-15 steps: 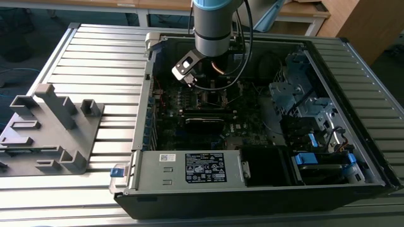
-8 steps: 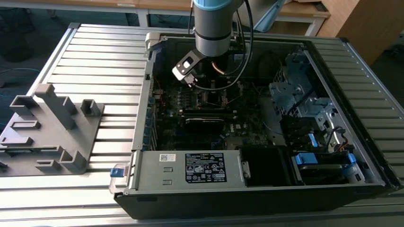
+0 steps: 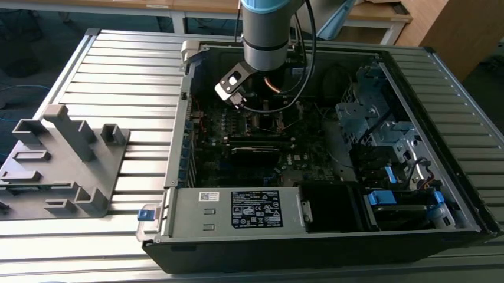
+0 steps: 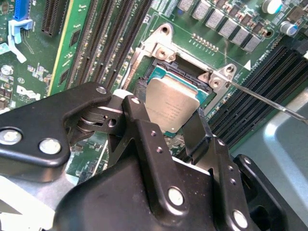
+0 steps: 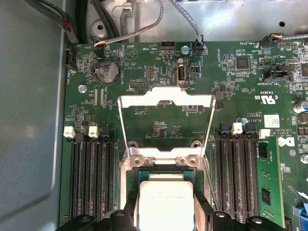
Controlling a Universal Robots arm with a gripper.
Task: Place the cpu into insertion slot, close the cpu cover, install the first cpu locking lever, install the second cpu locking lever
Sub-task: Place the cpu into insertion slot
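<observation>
The tool (image 4: 168,107) pinches the cpu (image 4: 173,96) by two opposite edges, leaving its underside free to meet the slot (image 4: 155,49) right below; whether it is seated I cannot tell. The cover (image 5: 166,99) lies swung open, clearing the slot.

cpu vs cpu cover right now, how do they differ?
The cpu is a solid grey plate; the cpu cover is an open silver frame. The cpu is held by the gripper at the insertion slot; the cpu cover lies flipped open, away from it. Both are squarish metal.
</observation>
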